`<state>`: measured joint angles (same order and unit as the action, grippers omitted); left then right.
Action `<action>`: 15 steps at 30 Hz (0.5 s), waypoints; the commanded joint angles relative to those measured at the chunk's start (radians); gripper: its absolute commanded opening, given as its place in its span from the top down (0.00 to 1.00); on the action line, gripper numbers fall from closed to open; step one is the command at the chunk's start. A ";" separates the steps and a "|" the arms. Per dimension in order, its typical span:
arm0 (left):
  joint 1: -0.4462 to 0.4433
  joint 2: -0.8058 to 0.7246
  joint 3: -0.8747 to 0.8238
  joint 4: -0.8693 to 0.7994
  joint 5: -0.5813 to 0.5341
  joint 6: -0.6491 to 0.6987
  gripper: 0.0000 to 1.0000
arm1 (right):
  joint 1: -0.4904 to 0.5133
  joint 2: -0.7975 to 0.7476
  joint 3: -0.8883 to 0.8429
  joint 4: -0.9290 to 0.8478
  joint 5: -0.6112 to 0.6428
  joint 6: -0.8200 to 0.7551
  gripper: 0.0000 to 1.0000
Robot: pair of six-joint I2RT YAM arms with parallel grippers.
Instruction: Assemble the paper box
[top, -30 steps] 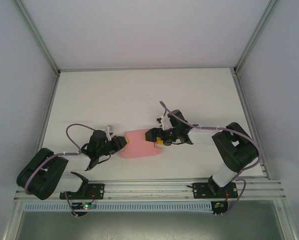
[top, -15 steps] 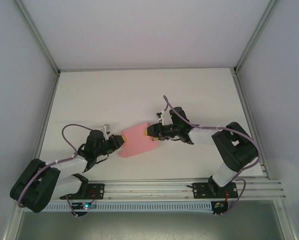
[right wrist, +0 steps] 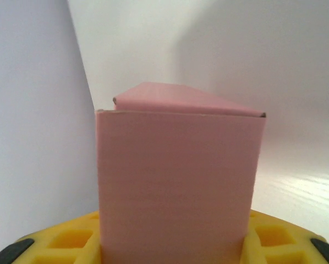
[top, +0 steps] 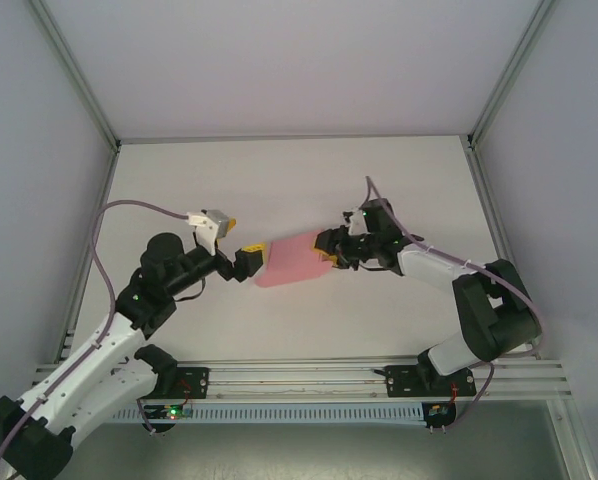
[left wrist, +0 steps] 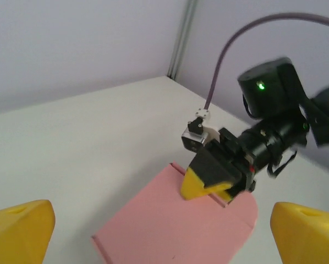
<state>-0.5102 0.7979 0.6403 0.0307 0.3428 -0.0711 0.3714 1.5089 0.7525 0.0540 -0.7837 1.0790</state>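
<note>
The pink paper box [top: 292,262] is opened out and held tilted above the white table, between the two arms. My right gripper [top: 329,254] is shut on its right end. In the left wrist view the right gripper's yellow fingertips [left wrist: 199,183] clamp the far edge of the box [left wrist: 170,228]. In the right wrist view the box [right wrist: 178,170] rises upright from between the yellow pads [right wrist: 71,242]. My left gripper [top: 239,242] stands wide open at the box's left end, and its fingers [left wrist: 18,230] touch nothing.
White table [top: 279,180] enclosed by pale walls and aluminium posts [top: 74,75]. A rail [top: 299,378] with both arm bases runs along the near edge. The left arm's purple cable [top: 129,205] arcs above the table.
My left gripper has opened and let go of the box's left edge, and its arm has risen. The right gripper shut on the box and carried it right and farther back.
</note>
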 commanded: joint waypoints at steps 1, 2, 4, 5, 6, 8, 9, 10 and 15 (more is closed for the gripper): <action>-0.068 0.141 0.119 -0.266 -0.084 0.340 0.00 | -0.026 -0.015 0.024 -0.111 -0.103 0.237 0.69; -0.103 0.192 0.157 -0.300 -0.119 0.374 0.00 | -0.027 -0.016 0.026 -0.107 -0.111 0.271 0.69; -0.180 0.282 0.216 -0.359 -0.137 0.475 0.00 | -0.037 -0.015 0.025 -0.078 -0.141 0.352 0.70; -0.227 0.314 0.230 -0.380 -0.146 0.544 0.00 | -0.043 -0.018 0.022 -0.059 -0.159 0.391 0.71; -0.263 0.335 0.239 -0.391 -0.169 0.603 0.00 | -0.049 -0.020 0.019 -0.045 -0.168 0.419 0.72; -0.310 0.360 0.252 -0.403 -0.183 0.700 0.00 | -0.055 -0.033 0.021 -0.043 -0.158 0.449 0.75; -0.316 0.367 0.256 -0.402 -0.179 0.729 0.00 | -0.057 -0.040 0.020 -0.050 -0.152 0.463 0.76; -0.317 0.372 0.256 -0.394 -0.181 0.749 0.00 | -0.059 -0.045 0.023 -0.042 -0.151 0.482 0.76; -0.316 0.445 0.237 -0.312 -0.341 0.803 0.00 | -0.047 -0.042 0.059 -0.046 -0.184 0.490 0.76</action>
<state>-0.8249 1.2041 0.8608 -0.3027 0.1158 0.6159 0.3168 1.4864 0.7700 -0.0006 -0.9192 1.5188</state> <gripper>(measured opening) 0.998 0.400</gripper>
